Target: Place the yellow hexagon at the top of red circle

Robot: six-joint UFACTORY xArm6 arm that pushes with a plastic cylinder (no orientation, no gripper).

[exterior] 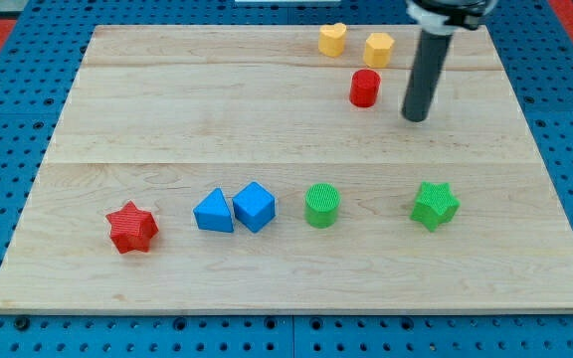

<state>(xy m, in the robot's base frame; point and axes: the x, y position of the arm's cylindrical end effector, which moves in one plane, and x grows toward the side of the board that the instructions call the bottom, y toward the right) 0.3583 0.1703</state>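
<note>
The yellow hexagon [377, 49] sits near the view's top, just above and slightly right of the red circle [364, 88], with a small gap between them. My tip [416, 116] rests on the board to the right of the red circle and a little lower, touching no block. A yellow heart [332, 39] lies left of the hexagon.
Along the lower part of the wooden board [167, 109] lie a red star [131, 228], a blue triangle [213, 212], a blue cube [255, 206], a green circle [321, 205] and a green star [434, 205]. Blue pegboard surrounds the board.
</note>
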